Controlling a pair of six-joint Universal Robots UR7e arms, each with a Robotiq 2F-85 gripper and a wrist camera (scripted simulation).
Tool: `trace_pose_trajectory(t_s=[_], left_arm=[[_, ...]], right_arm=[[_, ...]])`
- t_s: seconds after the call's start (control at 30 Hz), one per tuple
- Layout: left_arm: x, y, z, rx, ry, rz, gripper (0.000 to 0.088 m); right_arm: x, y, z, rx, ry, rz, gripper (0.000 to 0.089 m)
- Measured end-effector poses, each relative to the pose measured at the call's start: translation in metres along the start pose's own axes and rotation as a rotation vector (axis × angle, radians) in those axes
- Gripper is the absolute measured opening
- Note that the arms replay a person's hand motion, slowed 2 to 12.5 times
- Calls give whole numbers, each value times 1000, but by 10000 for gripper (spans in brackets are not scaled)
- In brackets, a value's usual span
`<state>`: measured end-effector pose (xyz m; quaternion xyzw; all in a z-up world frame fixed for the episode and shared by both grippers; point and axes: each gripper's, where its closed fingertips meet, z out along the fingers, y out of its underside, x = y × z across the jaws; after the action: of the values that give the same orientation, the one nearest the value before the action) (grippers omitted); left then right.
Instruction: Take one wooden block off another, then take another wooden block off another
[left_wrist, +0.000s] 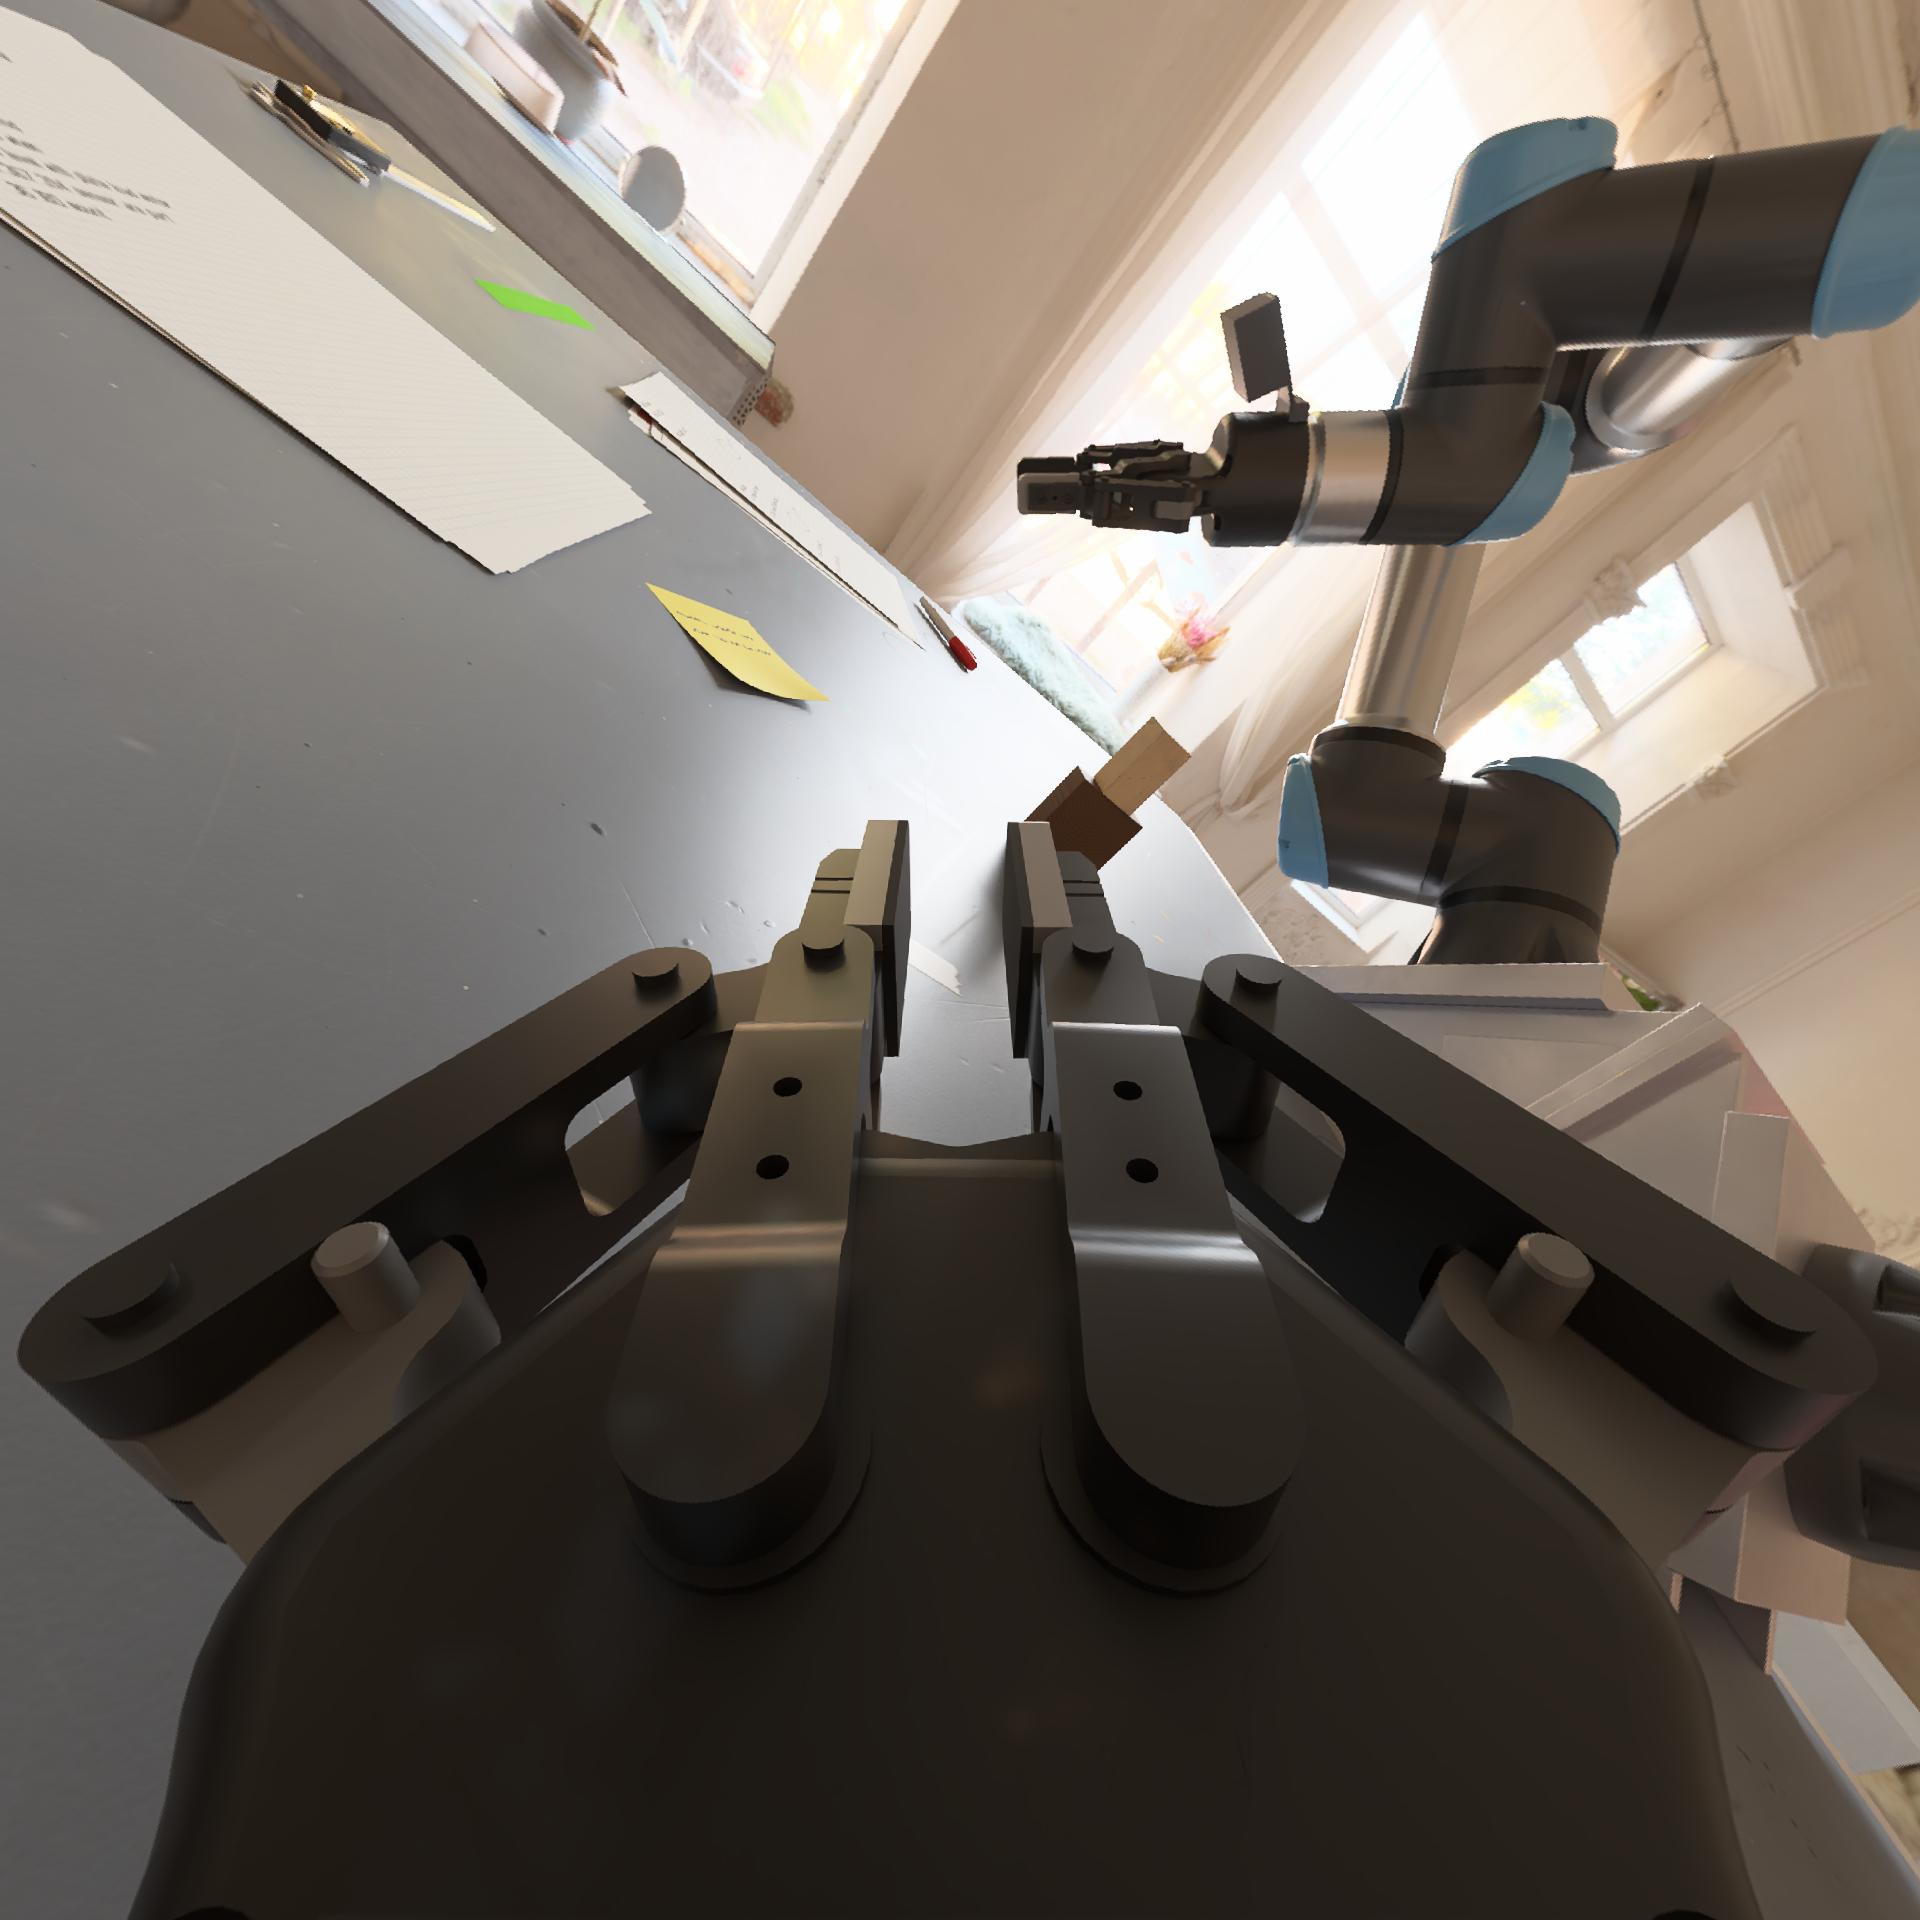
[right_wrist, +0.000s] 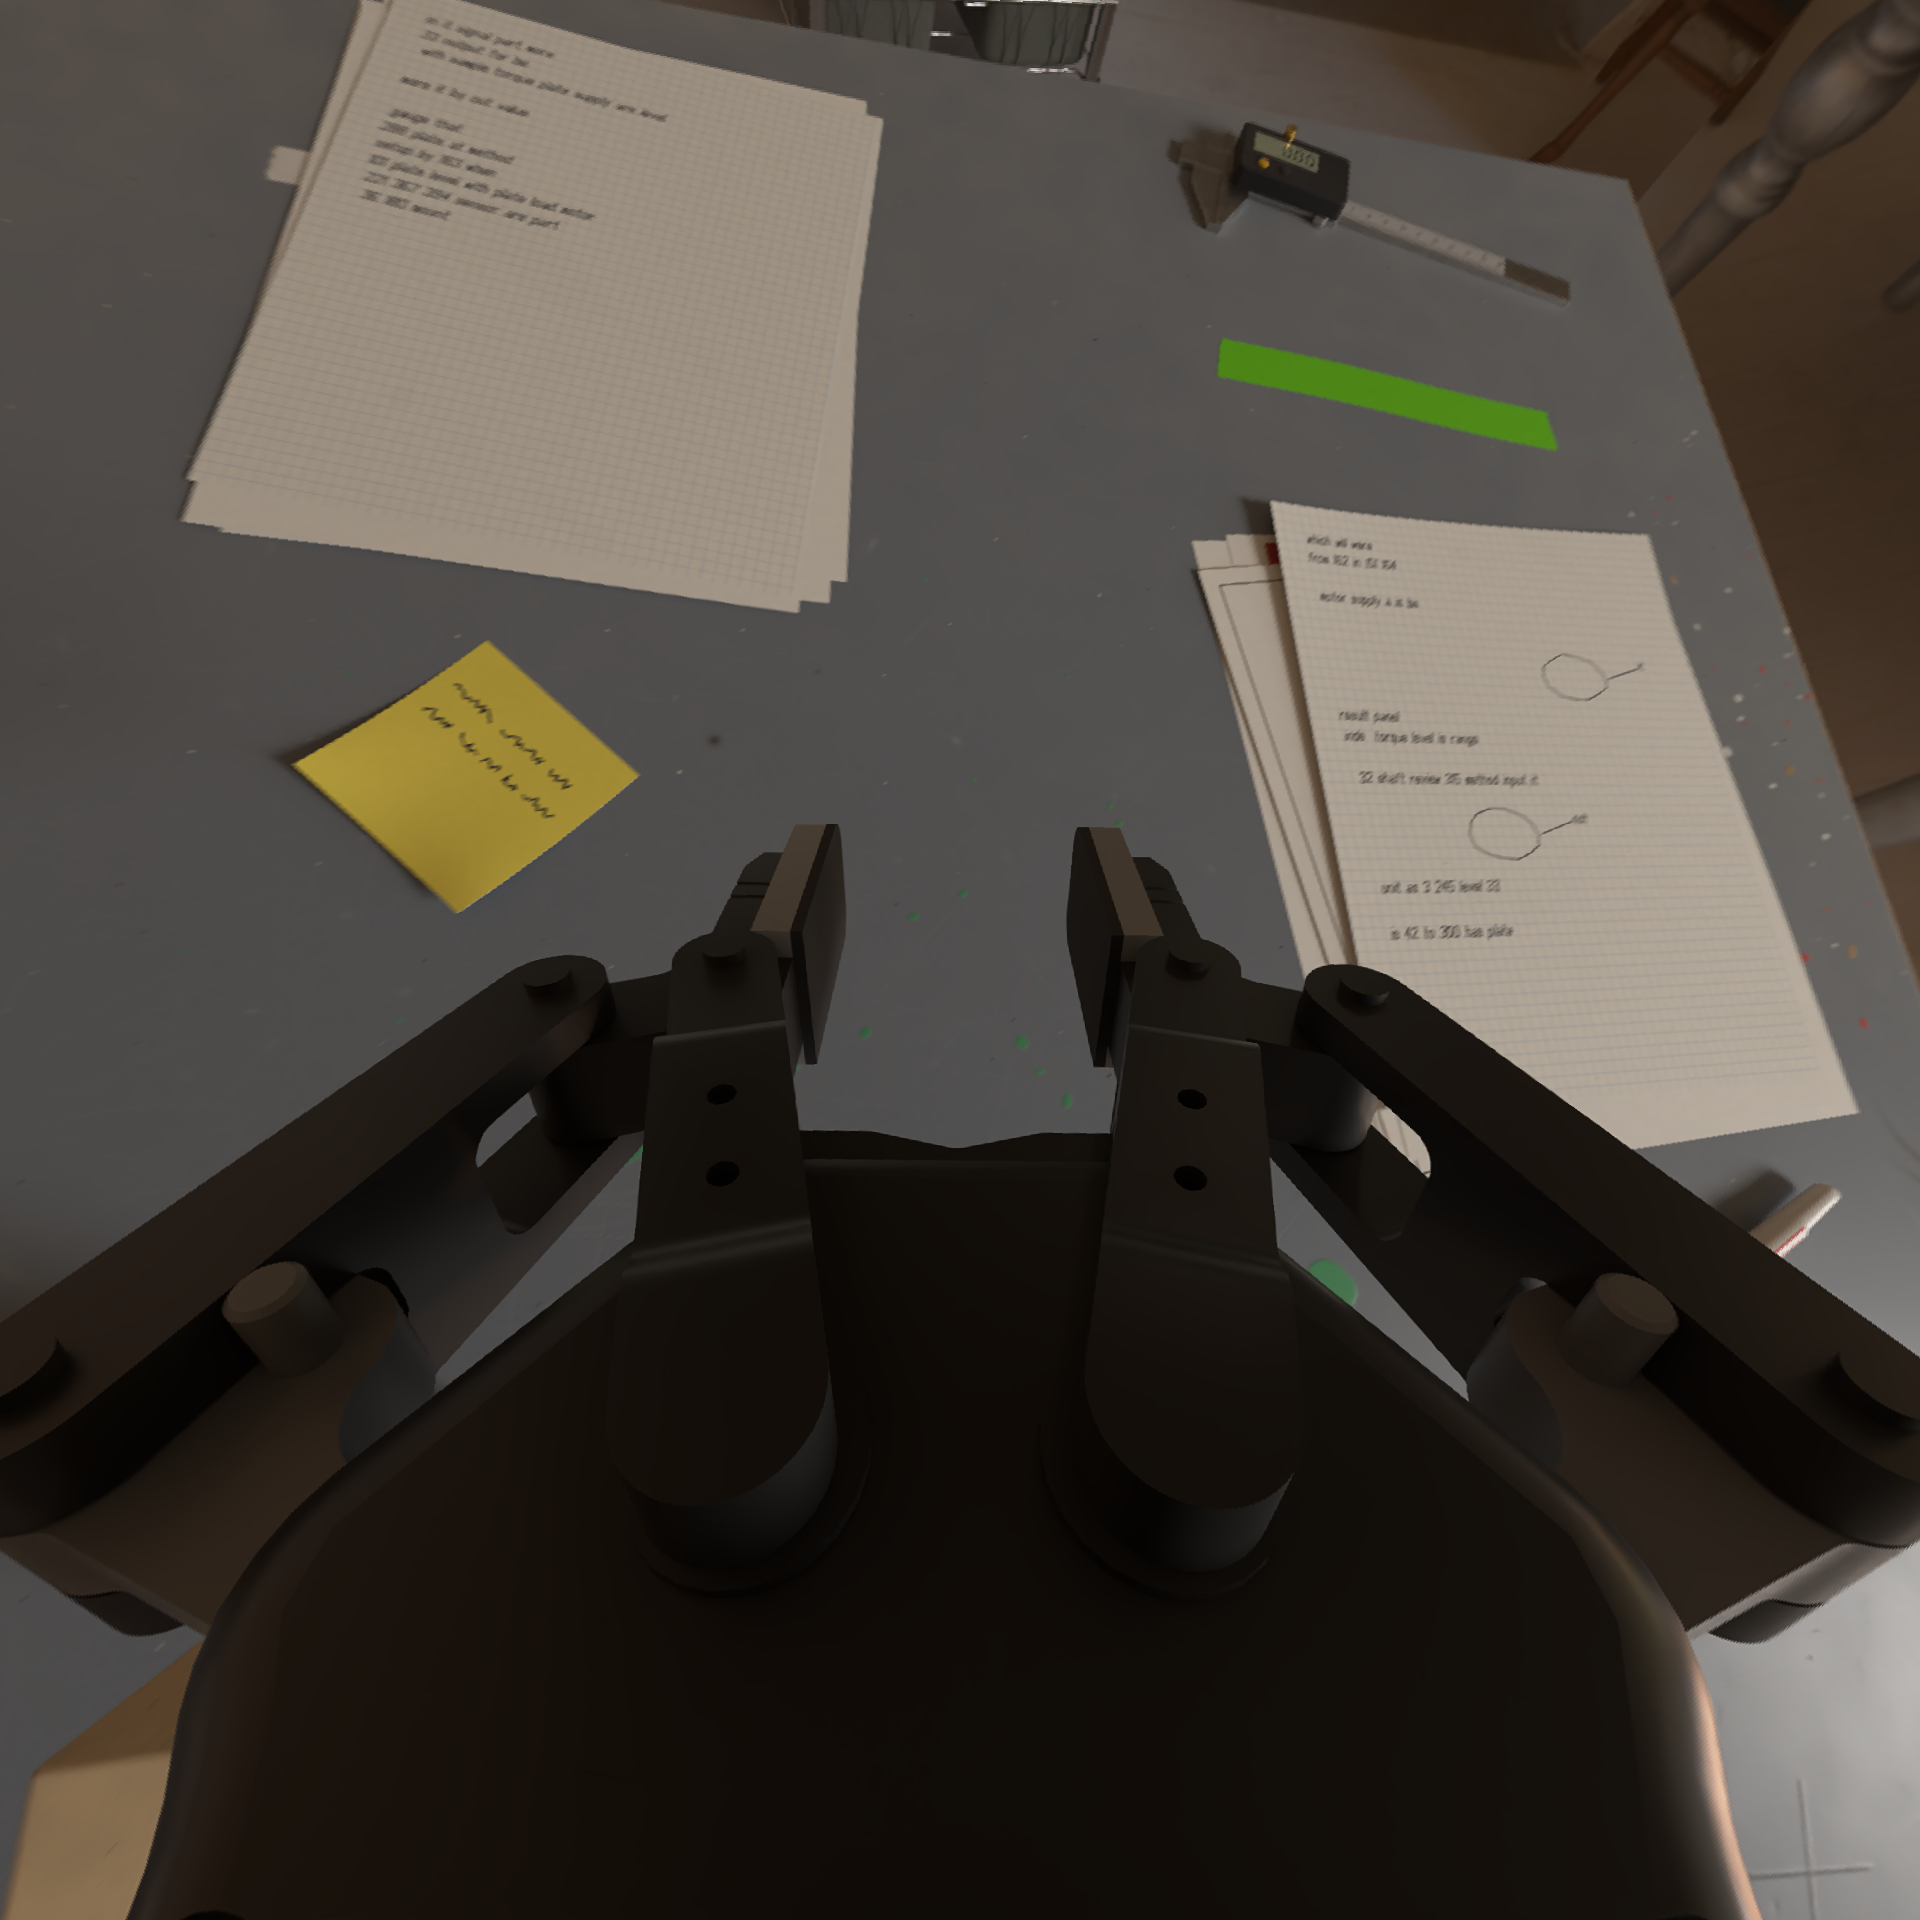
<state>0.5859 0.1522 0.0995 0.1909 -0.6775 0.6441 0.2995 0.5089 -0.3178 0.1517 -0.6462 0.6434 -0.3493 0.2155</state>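
Observation:
In the left wrist view a light wooden block (left_wrist: 1145, 766) sits stacked on a dark brown wooden block (left_wrist: 1086, 823) near the table's far edge. My left gripper (left_wrist: 958, 833) is open and empty, low over the table, with the stack just beyond its right fingertip (left_wrist: 1031, 847). My right gripper (right_wrist: 956, 831) is open and empty, looking down on bare table. It also shows in the left wrist view (left_wrist: 1027, 488), held well above the stack. A tan surface (right_wrist: 73, 1787) shows at the lower left corner of the right wrist view; I cannot tell what it is.
On the grey table (right_wrist: 987, 644) lie a stack of squared paper (right_wrist: 561, 343), a yellow sticky note (right_wrist: 468, 774), a green strip (right_wrist: 1387, 395), a digital caliper (right_wrist: 1351, 197), more sheets (right_wrist: 1538, 810) and a red pen (left_wrist: 951, 636). The right arm's base (left_wrist: 1455, 842) stands to the right of the blocks in the left wrist view.

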Motion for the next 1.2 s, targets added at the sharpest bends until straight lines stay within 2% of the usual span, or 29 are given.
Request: trace_pose_trajectory(t_s=[0.23, 0.5, 0.67, 0.87, 1.2], left_arm=[[0, 0, 0, 1, -3, 1, 165], [0, 1, 0, -4, -3, 3, 166], [0, 1, 1, -9, 0, 3, 166], [0, 2, 1, -13, 2, 4, 166], [0, 3, 2, -17, 3, 5, 166]], right_arm=[[-26, 15, -24, -1, -96, 54, 467], [-66, 34, -54, 25, -230, 92, 547], [-88, 49, -70, 44, -283, 107, 572], [-109, 72, -83, 40, -300, 104, 594], [-130, 108, -87, -15, -249, 58, 596]])
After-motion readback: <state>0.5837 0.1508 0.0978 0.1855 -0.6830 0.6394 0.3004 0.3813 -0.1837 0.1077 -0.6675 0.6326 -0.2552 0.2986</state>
